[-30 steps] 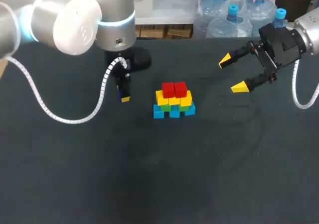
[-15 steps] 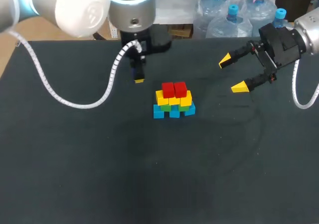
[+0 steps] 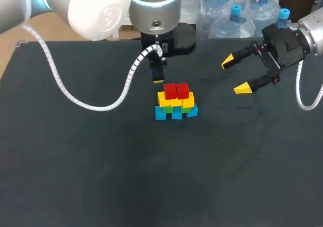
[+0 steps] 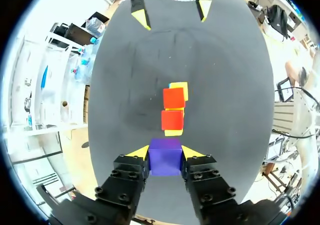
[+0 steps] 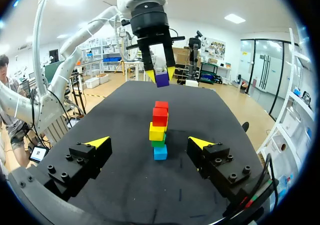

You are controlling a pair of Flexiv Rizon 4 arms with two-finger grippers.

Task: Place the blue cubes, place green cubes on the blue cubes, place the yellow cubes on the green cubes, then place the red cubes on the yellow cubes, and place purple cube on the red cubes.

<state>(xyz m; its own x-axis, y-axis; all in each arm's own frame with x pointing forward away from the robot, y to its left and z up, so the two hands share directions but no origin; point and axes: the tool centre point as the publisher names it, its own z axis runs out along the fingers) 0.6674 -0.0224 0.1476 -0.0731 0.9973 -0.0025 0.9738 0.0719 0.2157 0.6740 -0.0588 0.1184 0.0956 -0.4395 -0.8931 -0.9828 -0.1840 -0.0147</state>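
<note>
The left tool [image 4: 165,152], clamped on the purple cube [image 4: 165,156] from two sides, has swung in over the last second from well left of the stack [image 3: 176,105] to just behind it, held higher than the red cubes [image 3: 176,91]. Only the final placing remains, I judge. The cube has no long axis; its faces sit square to the grip, and the red pair's row runs straight ahead. The right tool [image 3: 235,75] hangs wide open, empty.

table [image 3: 75,176]: matt dark cloth | purple cube [image 4: 165,156]: smooth, matt | left arm [image 3: 101,12]: glossy shell
</note>
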